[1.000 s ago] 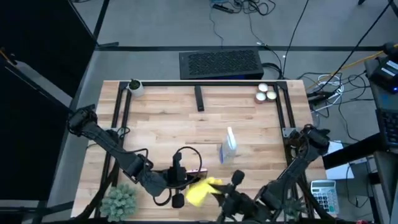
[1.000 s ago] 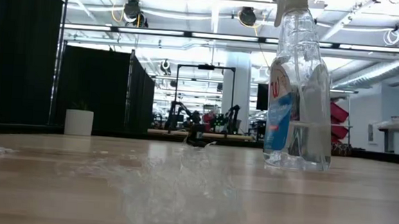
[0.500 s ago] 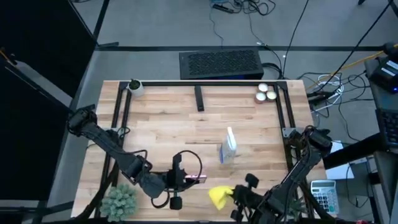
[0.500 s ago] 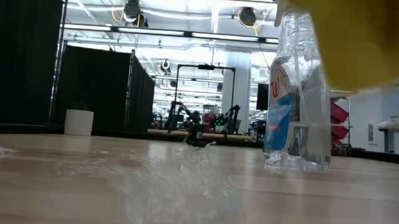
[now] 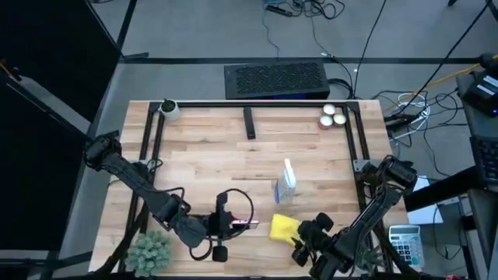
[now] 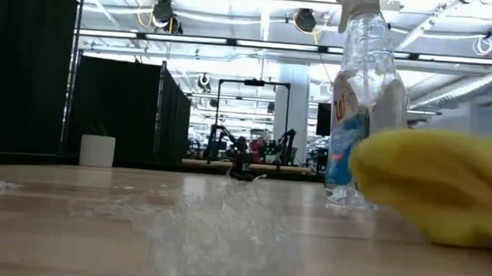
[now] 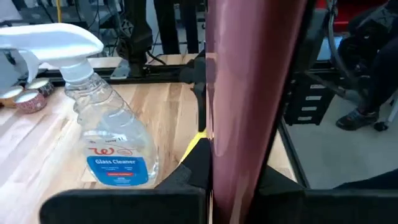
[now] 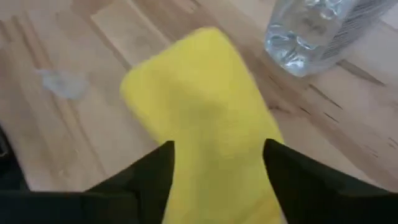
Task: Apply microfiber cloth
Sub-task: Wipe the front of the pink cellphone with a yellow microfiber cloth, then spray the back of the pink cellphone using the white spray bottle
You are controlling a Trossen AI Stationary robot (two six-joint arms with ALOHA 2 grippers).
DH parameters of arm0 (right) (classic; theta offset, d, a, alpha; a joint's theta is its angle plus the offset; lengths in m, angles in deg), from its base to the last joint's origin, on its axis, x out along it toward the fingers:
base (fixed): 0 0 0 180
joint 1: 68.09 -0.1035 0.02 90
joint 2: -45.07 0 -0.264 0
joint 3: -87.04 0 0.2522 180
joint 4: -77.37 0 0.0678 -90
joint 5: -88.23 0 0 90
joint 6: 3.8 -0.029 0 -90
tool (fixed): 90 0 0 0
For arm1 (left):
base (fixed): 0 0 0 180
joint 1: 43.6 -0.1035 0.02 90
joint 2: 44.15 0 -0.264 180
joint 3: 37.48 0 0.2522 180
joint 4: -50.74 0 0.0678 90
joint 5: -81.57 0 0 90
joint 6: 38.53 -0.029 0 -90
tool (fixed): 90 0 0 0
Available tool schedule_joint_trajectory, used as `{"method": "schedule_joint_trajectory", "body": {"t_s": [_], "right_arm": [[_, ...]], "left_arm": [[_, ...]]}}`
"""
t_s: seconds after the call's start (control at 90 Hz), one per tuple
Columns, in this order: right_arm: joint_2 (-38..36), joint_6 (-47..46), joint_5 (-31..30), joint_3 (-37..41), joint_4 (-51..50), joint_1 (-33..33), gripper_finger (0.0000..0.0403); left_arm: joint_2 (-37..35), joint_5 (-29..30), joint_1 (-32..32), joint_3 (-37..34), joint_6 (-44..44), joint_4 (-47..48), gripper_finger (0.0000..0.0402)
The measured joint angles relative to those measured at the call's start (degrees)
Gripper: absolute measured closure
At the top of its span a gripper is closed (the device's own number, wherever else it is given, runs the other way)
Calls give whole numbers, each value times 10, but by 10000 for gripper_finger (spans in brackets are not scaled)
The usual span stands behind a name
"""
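The yellow microfiber cloth [image 5: 284, 227] lies bunched on the table near its front edge, just in front of the spray bottle; the low view shows the cloth [image 6: 440, 188] resting on the wood. My right gripper [image 5: 305, 236] is open at the cloth's right end, and in its wrist view the cloth [image 8: 205, 124] runs out from between its two fingers. Left of the cloth, my left gripper [image 5: 232, 223] is shut on a phone [image 5: 249, 223] that shows as a thin pink line from above. My left gripper pinches the phone between its two fingers, at the end near the fingers [image 7: 230, 168]. The fingers come level from the table's left. The phone stands on edge, its flat pink side [image 7: 249, 87] upright. My right gripper has the cloth's end [image 8: 217, 186] between its spread fingers; whether they touch it I cannot tell.
A clear spray bottle [image 5: 285, 184] with a blue label stands behind the cloth. Tape rolls [image 5: 333, 117] sit at the far right, a black bar [image 5: 249, 122] and a small pot [image 5: 168, 108] at the back, a plant [image 5: 148, 250] at the front left. A wet smear [image 6: 215, 226] marks the wood.
My right gripper has carried the cloth away from the phone toward the table's right edge, lowered it onto the table and opened. The cloth, lifted a moment ago, now lies on the wood in front of the bottle.
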Motion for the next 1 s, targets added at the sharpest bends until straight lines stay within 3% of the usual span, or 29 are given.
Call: {"method": "schedule_joint_trajectory", "body": {"t_s": [0.233, 0.367, 0.711, 1.0], "right_arm": [[-83, 66, 5, 0, 26, -11, 138], [-110, 96, -75, 0, 78, -23, 138], [-61, 83, -259, 0, 278, -14, 138], [-54, 120, -261, 0, 425, 3, 138]], "left_arm": [[0, 0, 0, 0, -66, 0, 393], [0, 10, 0, 0, -138, 0, 393], [21, 71, 2, 0, -382, -35, 393], [27, 102, 5, 0, -544, -70, 393]]}}
